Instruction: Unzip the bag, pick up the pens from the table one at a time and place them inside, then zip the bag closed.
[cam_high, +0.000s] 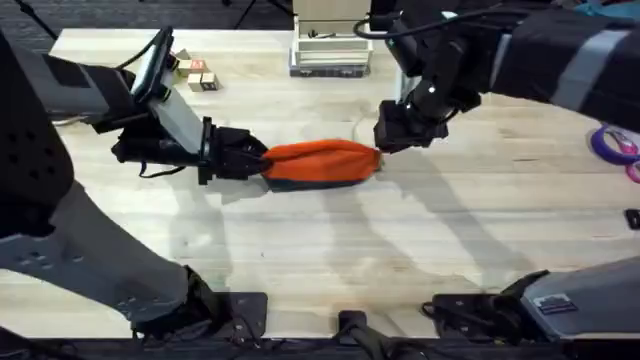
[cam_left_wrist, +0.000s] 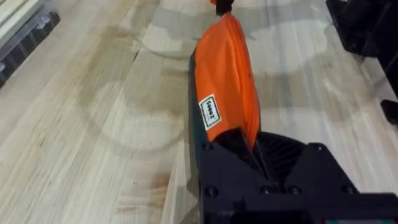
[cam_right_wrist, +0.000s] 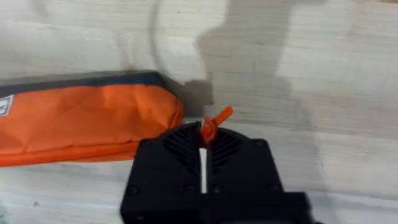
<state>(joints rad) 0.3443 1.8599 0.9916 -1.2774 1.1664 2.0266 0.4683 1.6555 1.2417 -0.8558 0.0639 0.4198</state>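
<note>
I've got my left hand clamped on one end of the bag lying mid-tabletop and my right hand pinching the pull tab, looks like zipping

I read this as a lab bench: my two arms bolted along the near edge of a butcher-block table (small wooden blocks near its far-left corner).

Illegible white label on bag
</note>
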